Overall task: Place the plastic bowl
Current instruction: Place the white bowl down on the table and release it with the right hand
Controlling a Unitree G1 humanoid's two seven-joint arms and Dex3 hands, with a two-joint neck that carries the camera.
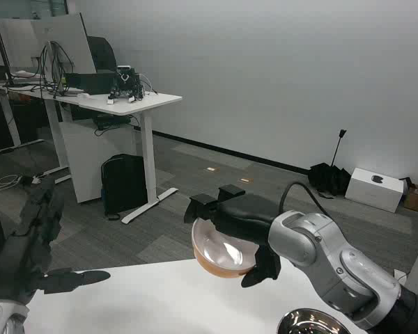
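Observation:
My right hand (237, 223) grips a plastic bowl (221, 255) by its rim, fingers over the top edge and thumb below. The bowl is brownish outside and pale inside. It is tilted, its opening facing me, and it hangs just above the far edge of the white table (160, 299). My left hand (35, 243) is raised at the left edge of the picture, fingers apart and holding nothing, well away from the bowl.
A shiny metal bowl (313, 323) stands on the table at the bottom right, below my right forearm. Beyond the table stand a white desk (118, 101) with equipment, a black bag (124, 182) and a white box (377, 188) on the floor.

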